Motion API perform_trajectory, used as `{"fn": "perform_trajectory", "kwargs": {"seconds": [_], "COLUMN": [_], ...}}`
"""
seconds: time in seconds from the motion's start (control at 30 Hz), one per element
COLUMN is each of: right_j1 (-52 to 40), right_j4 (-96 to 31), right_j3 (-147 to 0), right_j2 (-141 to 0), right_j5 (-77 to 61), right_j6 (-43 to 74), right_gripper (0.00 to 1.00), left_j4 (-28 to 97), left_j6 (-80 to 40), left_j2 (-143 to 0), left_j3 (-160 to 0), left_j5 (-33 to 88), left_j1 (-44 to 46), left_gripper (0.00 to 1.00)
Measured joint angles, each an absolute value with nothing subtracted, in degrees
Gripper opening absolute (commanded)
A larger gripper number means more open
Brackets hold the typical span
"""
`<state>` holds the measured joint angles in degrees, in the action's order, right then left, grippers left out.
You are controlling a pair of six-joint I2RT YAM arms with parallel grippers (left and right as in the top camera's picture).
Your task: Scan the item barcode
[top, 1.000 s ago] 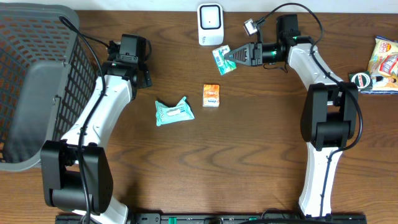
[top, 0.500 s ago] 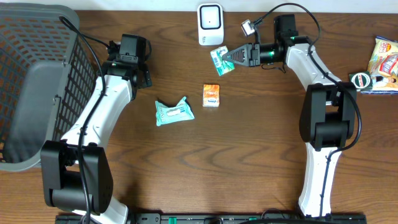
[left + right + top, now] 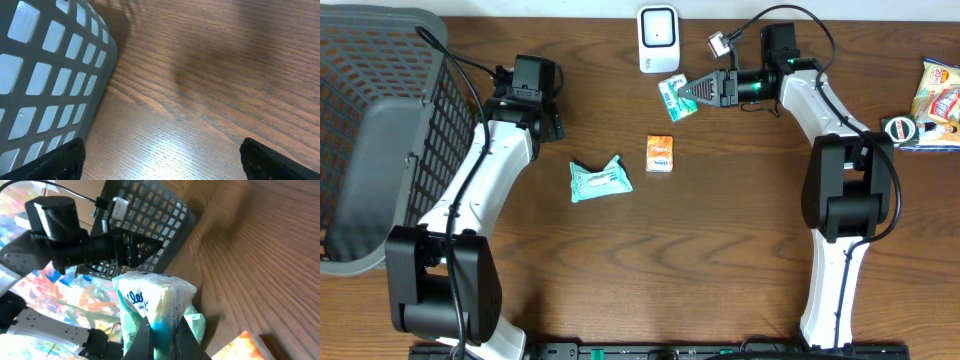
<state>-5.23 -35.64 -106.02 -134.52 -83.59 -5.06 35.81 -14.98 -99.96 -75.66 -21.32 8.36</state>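
Note:
My right gripper (image 3: 688,96) is shut on a green-and-white tissue packet (image 3: 672,96), held above the table just below and to the right of the white barcode scanner (image 3: 658,38). In the right wrist view the packet (image 3: 155,297) stands pinched between the dark fingers of the right gripper (image 3: 161,335). Beside the grey basket (image 3: 370,130), my left gripper (image 3: 525,80) is open. Its wrist view shows the left gripper (image 3: 162,162) spread wide over bare wood, with nothing between its jaws.
A teal packet (image 3: 600,180) and a small orange box (image 3: 660,153) lie mid-table. Snack bags (image 3: 938,95) and a round tin (image 3: 898,127) sit at the right edge. The basket wall (image 3: 45,75) is close on the left gripper's left.
The right gripper with the packet has hardly moved. The left arm has not moved.

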Motion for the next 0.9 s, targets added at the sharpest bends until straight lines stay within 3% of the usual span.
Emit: {"fn": "perform_trajectory", "kwargs": {"seconds": [0.5, 0.9], "right_j1": [-5.8, -16.49], "right_j4": [-35.53, -40.01], "right_j3": [-106.02, -106.02], "right_j2": [-134.52, -134.3], "right_j5": [-76.97, -27.0], "right_j6": [-3.97, 1.06], "right_gripper": [0.01, 0.01], "left_j4": [35.81, 35.81], "left_j6": [-14.98, -14.98], "left_j2": [-99.96, -99.96], "left_j3": [-75.66, -75.66], "left_j5": [-21.34, -21.32], "left_j1": [8.36, 8.36], "left_gripper": [0.98, 0.98]}}
